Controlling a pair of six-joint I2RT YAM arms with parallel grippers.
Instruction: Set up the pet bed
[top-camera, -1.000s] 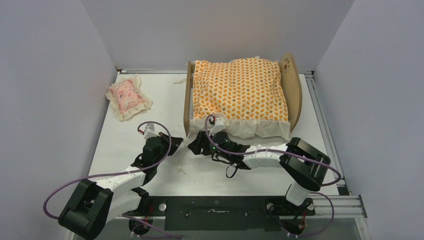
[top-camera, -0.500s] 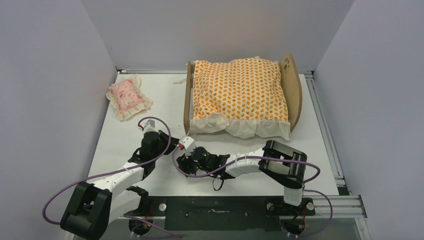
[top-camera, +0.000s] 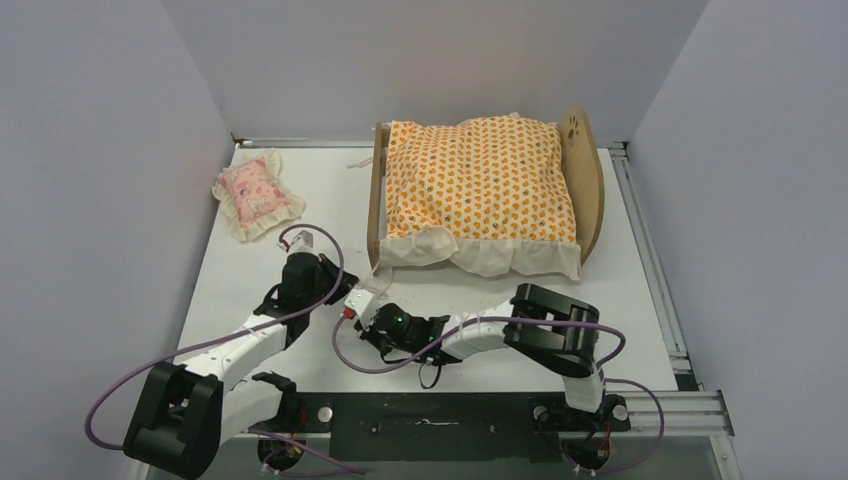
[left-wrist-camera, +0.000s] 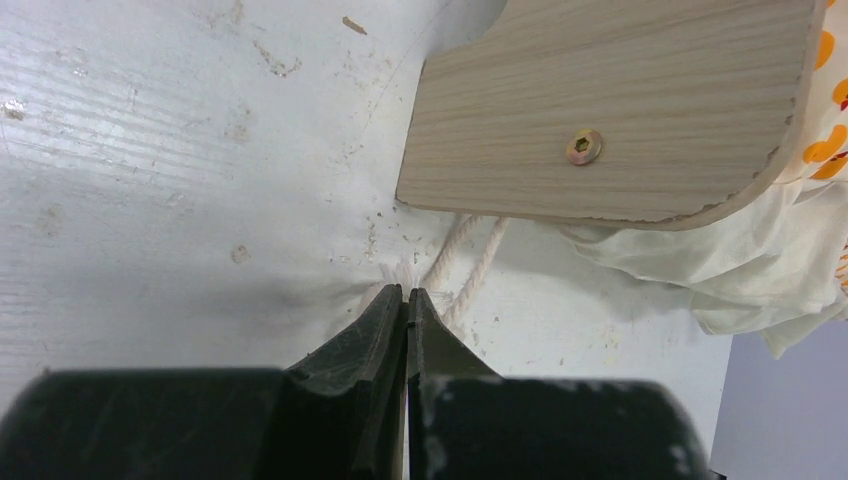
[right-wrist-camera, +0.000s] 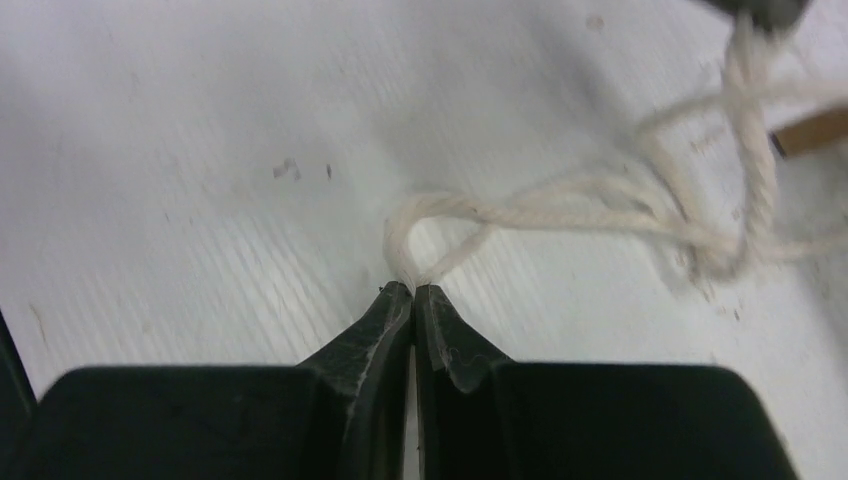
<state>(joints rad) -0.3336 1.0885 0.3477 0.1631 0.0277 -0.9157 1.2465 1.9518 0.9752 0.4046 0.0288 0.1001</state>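
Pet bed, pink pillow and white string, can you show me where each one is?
pet bed (top-camera: 592, 190), top external view, on its wooden headboard.
pink pillow (top-camera: 256, 192), top external view, on its pink middle.
white string (right-wrist-camera: 445, 203), right wrist view, on the top of its loop.

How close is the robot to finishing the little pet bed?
Partway. Done: the orange cushion lies on the pet bed. In hand: the left gripper and the right gripper each pinch the white cord near the footboard, perhaps to tie it. Left: the pink pillow lies on the table, apart from the bed.
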